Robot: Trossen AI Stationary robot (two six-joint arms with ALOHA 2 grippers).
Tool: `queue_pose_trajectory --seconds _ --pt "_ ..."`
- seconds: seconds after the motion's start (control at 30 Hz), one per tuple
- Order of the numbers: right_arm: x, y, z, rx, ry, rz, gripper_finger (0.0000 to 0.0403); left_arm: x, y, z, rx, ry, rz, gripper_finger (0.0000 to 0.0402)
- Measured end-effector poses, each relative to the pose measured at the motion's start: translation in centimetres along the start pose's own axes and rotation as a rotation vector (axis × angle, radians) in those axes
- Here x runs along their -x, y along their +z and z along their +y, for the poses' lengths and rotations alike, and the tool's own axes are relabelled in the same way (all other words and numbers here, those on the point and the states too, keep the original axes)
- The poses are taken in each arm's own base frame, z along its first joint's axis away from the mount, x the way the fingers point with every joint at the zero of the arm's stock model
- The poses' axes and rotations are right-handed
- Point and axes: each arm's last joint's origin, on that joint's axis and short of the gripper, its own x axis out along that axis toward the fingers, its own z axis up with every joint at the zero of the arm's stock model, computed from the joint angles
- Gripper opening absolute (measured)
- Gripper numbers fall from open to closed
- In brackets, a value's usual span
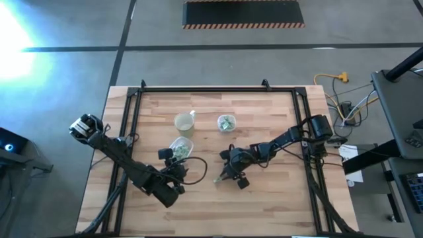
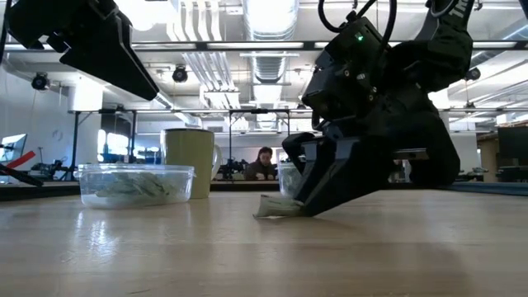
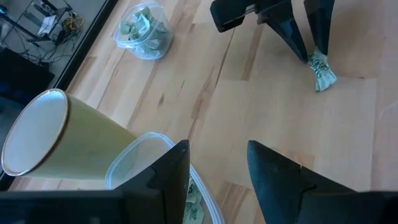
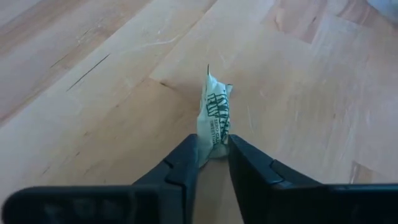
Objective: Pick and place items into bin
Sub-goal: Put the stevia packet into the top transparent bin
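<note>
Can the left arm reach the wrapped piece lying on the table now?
Probably not freely: the right gripper is closed on the wrapped piece, covering it from above, while the left gripper hangs open over a container.

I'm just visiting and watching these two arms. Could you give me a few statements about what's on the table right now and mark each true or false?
1. The right gripper pinches a wrapped piece lying on the table. True.
2. The pale cup lies tipped over. False: it stands upright.
3. The left gripper holds a piece. False: its fingers are open and empty.
4. Two clear containers hold wrapped pieces. True.
</note>
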Motion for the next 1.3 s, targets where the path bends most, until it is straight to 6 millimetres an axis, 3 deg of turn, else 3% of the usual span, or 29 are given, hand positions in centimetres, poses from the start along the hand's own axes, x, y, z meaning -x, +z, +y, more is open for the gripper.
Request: queue_pose_trajectory --seconds 0.33,0.73,1.03,1.3 --pt "0.1 0.1 0.0 0.042 -0.006 0.001 0.0028 0.0 0.0 0.0 0.000 0.000 0.000 0.0144" --pt "2.5 1.9 0.1 0.081 -0.027 0.010 0.0013 0.0 0.0 0.0 0.000 0.001 0.000 0.0144" --pt "7.8 3.9 -0.8 0.096 -0.434 0.159 0.0013 0.0 0.0 0.0 -0.021 0.001 -0.001 0.0144" --pt "12.1 4.7 -3.5 -0.033 -0.766 0.148 0.0013 -0.1 0.0 0.0 -0.020 0.003 -0.006 0.0144"
